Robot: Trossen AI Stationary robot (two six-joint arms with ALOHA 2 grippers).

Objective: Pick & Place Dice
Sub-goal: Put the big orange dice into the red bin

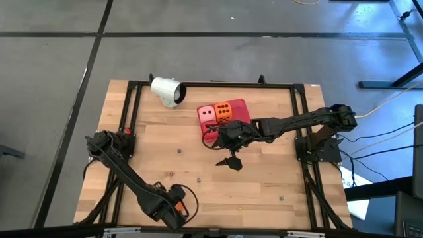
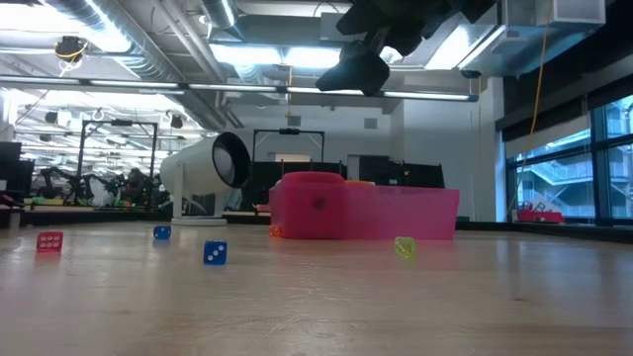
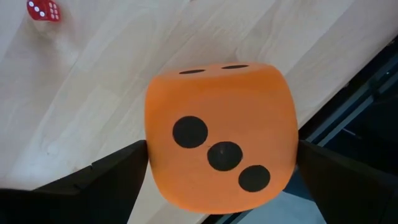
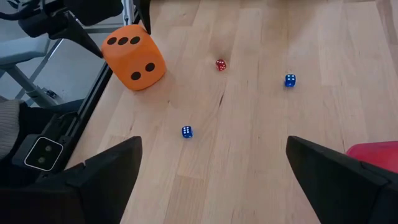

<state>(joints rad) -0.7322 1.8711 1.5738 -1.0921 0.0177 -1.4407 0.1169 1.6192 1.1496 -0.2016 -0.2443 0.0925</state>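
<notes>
Pink die (image 1: 206, 113) and one orange die (image 1: 223, 111) already sit on the red tray (image 1: 239, 106), and the left gripper (image 3: 217, 180) is open around the other orange die (image 3: 219, 134) at the table's near-left edge, so that one looks next (the red die is clearly visible). Right gripper (image 1: 231, 160) hovers wide open and empty beside the tray. The low view shows the white cup (image 2: 203, 170) lying sideways, and tiny blue dice (image 2: 215, 253) up close

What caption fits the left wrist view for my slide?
Left gripper is open around an orange die, three pips facing the camera, over the wooden table; a tiny red die lies beyond.
</notes>
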